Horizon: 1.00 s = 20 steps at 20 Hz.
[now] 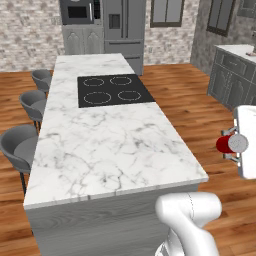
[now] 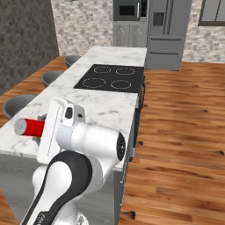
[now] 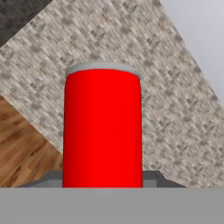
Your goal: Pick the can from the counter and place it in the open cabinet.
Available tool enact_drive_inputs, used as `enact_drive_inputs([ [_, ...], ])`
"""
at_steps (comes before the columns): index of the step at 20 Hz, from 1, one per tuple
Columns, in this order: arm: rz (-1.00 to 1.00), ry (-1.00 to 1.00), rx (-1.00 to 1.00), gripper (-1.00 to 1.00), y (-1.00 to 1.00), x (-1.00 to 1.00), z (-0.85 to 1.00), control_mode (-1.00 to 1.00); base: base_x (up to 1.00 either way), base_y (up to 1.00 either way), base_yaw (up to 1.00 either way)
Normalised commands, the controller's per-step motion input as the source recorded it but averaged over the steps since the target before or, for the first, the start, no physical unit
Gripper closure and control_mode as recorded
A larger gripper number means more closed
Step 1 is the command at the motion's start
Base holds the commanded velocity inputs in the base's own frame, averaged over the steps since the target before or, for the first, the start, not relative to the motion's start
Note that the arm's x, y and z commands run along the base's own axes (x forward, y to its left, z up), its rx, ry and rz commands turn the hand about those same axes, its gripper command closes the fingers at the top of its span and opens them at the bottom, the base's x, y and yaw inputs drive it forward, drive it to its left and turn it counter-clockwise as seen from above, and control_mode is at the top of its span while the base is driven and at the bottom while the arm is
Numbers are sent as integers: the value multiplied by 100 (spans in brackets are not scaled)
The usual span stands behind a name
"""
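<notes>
The gripper [image 1: 231,145] was squeezed shut on the red can [image 1: 226,144], lying sideways in its fingers. It could slip out and drop to the wood floor [image 1: 200,110] below.

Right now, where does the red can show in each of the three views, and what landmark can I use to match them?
Left base view: the can is at the right edge, held sideways in the gripper, off the counter.
Right base view: lower left, lying sideways beside the arm.
Hand view: centre, against a brick wall.
Shared landmark in both base views: the black cooktop.
</notes>
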Motion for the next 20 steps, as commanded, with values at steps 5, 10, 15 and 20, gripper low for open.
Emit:
enact_drive_inputs([
  [5, 0, -2, 0, 100, 0, -20, -6, -100, 0, 0, 0],
  [10, 0, 0, 0, 100, 0, -3, -1, -100, 0, 0, 0],
  [15, 0, 0, 0, 100, 0, -1, 0, -100, 0, 0, 0],
  [20, 1, 0, 0, 100, 0, -1, 0, 100, 0, 0, 0],
])
